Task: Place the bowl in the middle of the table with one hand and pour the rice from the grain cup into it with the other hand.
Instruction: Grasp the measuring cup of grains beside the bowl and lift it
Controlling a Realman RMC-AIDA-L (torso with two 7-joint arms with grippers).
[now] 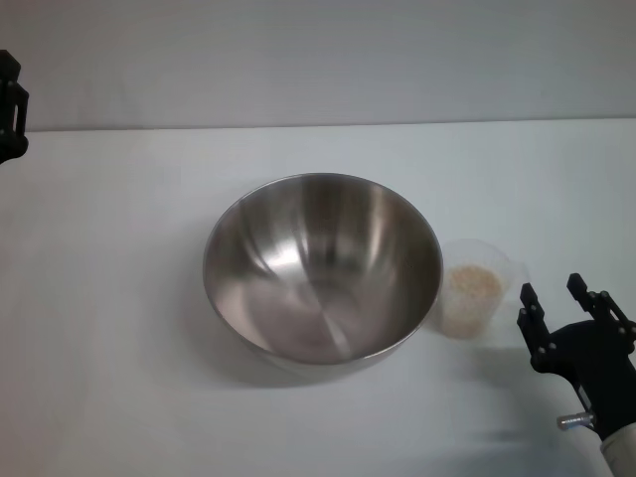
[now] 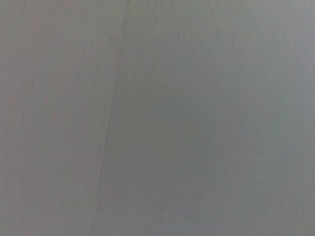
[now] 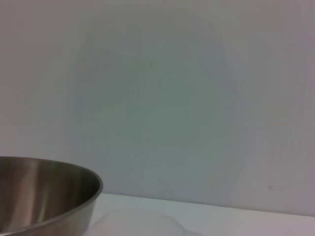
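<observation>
— Centre of frame?

— Steel bowl (image 1: 323, 270), upright on the white table (image 1: 119, 298), roughly mid-table. Shiny brushed inside, bare of any grains.

— And beside it?

— Grain cup (image 1: 475, 288), clear plastic, just off the bowl's right flank, close enough to look like touching the rim, though hard to say for certain. Upright, holding a pale mound of rice (image 1: 471, 285).

— From the right wrist camera?

— Same bowl (image 3: 47, 196) at the lower corner, seen side-on, outer wall and rim catching light. Faint translucent curve of the cup's rim (image 3: 140, 222) next to it, barely distinct from the tabletop. Plain wall behind.

— Nearest tool?

— Right gripper (image 1: 561, 298), low at the near right, just short of the cup and on its right. Black fingers (image 1: 530, 310) spread apart, pointing away from the robot, gripping nothing. Cup outside the gap, not between the fingers.

— Farther out?

— Left gripper (image 1: 10, 109), only a black sliver at the far left edge, level with the table's back edge, well apart from bowl and cup. The fingers stand part open, impossible to tell whether anything sits in them.

— Left wrist camera?

— Blank grey surface, one faint seam running through it. Nothing else to make out.
</observation>
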